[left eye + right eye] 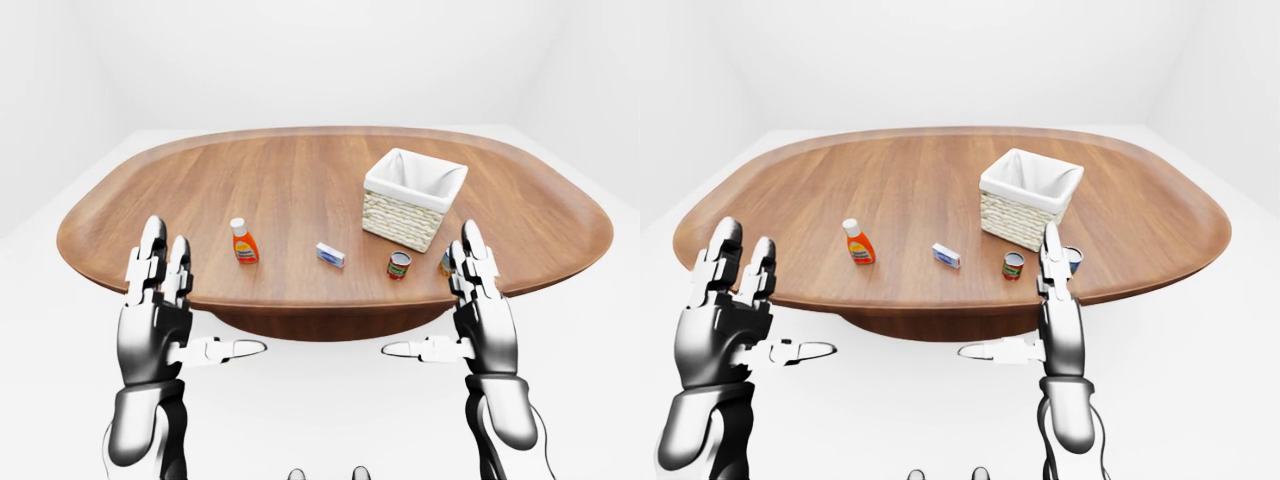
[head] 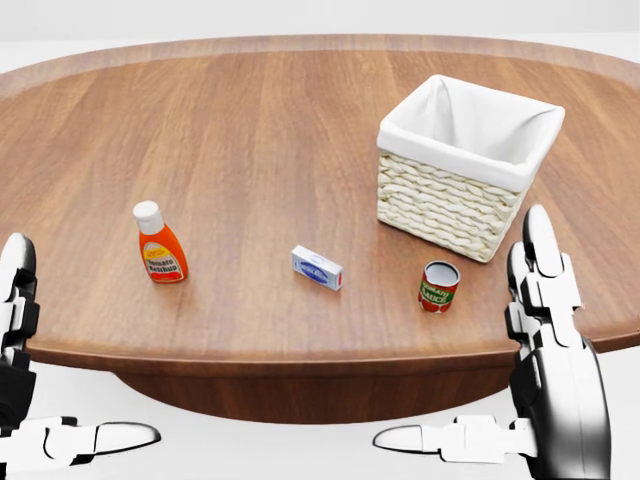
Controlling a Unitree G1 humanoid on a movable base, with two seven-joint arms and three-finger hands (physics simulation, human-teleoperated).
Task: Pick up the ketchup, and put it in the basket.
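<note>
ketchup (image 2: 159,248) upright on the wooden worktop (image 2: 250,120) toward the head view's left, well apart from the basket (image 2: 465,165) at right, left hand (image 1: 160,310) and right hand (image 1: 480,310) both released, fingers spread, empty, near the worktop's lower edge

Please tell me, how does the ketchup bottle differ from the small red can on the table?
The ketchup bottle is orange with a white cap, while the red can has a red and green label and a pale flat top. The bottle narrows toward its cap; the can is a short cylinder. In the head view the bottle stands to the left, far from the basket, and the can stands just below the basket. Both are upright on the wooden table, untouched by either hand.
</note>
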